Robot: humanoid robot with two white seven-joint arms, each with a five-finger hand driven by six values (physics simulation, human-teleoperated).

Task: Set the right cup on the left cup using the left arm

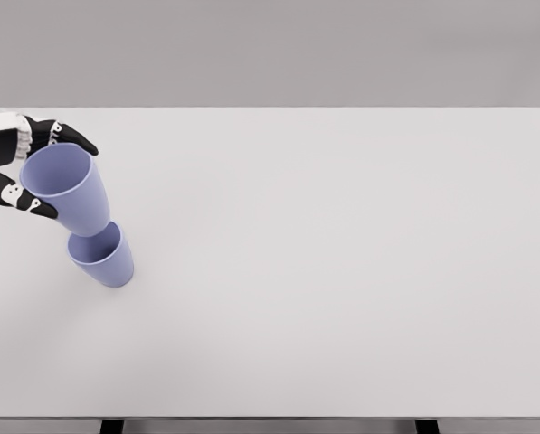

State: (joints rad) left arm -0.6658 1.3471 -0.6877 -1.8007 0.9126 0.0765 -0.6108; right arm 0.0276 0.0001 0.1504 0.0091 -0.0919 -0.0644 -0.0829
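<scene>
Left hand: our left hand [23, 172] comes in at the picture's left edge, its dark fingers [71, 138] curled around the rim of the upper cup [71, 192] — one above the rim, one below — so we read it as closed on that cup.

Right hand: nowhere in the picture.

Held cup: pale violet, tilted with its mouth open toward the camera, its base reaching down to the mouth of the lower cup [102, 256]; whether the base has entered that mouth or only overlaps it from this angle, we cannot tell.

Lower cup: same colour and shape, standing on the counter [342, 271] at its left side, close below the held one.

Step in hand: we judge this to be the lowering and seating of the held cup onto the other.

How it will handle: a thin-walled tumbler of this kind looks light and stiff (and probably smooth, so a slack pinch could let it slide). We expect little weight to fight, but the empty lower cup could tip or skid if we press off-centre.

Where to hold: near the rim, as now, leaving the tapered base free.

Next need: we would bring the cup upright over the lower mouth before letting go.
</scene>
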